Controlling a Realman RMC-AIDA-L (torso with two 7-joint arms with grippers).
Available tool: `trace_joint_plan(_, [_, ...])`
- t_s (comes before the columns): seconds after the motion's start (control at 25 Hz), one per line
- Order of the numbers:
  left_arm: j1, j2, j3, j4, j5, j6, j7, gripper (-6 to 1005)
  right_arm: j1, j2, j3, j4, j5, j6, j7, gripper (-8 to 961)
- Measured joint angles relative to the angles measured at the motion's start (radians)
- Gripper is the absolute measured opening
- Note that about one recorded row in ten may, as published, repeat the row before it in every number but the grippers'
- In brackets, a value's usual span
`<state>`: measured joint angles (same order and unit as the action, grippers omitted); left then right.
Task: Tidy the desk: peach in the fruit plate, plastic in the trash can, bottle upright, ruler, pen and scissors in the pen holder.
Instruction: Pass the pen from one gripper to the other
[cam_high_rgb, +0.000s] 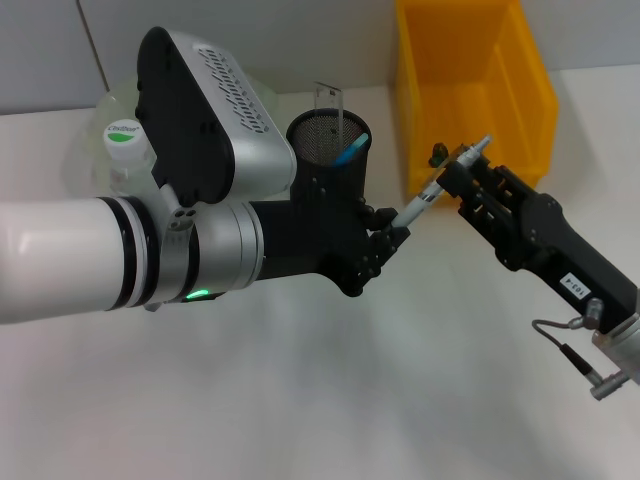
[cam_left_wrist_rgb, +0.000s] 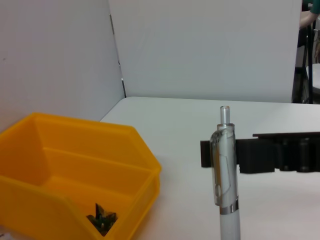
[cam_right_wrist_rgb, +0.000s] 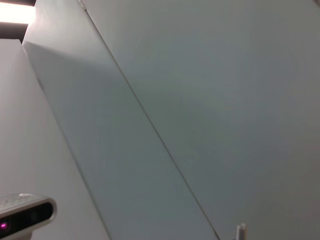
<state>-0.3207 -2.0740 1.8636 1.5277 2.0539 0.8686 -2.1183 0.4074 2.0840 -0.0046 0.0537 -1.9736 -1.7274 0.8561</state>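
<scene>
I see the pen (cam_left_wrist_rgb: 225, 175) as translucent grey plastic with a glossy chrome band, its matt white barrel caught in my left gripper (cam_high_rgb: 385, 240) but not yet in my right gripper (cam_high_rgb: 455, 180), both matt black. Just behind the left gripper the holder (cam_high_rgb: 328, 150) is fine black wire mesh. Beyond the right gripper, the bin (cam_high_rgb: 470, 90) is smooth, glossy yellow plastic.

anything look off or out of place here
The pen is off the desk, slanted in mid-air with the left pincer on it and the right pincer still closing, just beside the mesh pen holder rather than in it. A small dark scrap lies in the yellow bin.
</scene>
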Motion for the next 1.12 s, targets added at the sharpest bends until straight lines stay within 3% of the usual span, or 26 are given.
trace_joint_plan(0.08, [0.0,0.0,0.001,0.0,0.0,0.0,0.0,140,0.003,0.001,-0.008,0.0,0.0,0.002,-0.003,509])
trace_joint_plan(0.32, [0.0,0.0,0.004,-0.001,-0.001,0.001,0.0,140,0.005,0.002,-0.008,0.0,-0.001,0.003,-0.003,458])
trace_joint_plan(0.48, [0.0,0.0,0.01,-0.001,-0.002,0.001,0.0,141,0.012,0.002,-0.008,0.001,-0.001,0.018,0.001,315])
trace_joint_plan(0.96, [0.0,-0.001,0.012,-0.016,-0.019,0.0,0.0,149,0.004,0.003,0.0,0.023,0.0,0.016,-0.032,199])
trace_joint_plan(1.12, [0.001,0.0,0.007,-0.02,-0.034,0.0,0.0,272,0.003,0.003,0.003,0.02,0.004,0.016,-0.032,151])
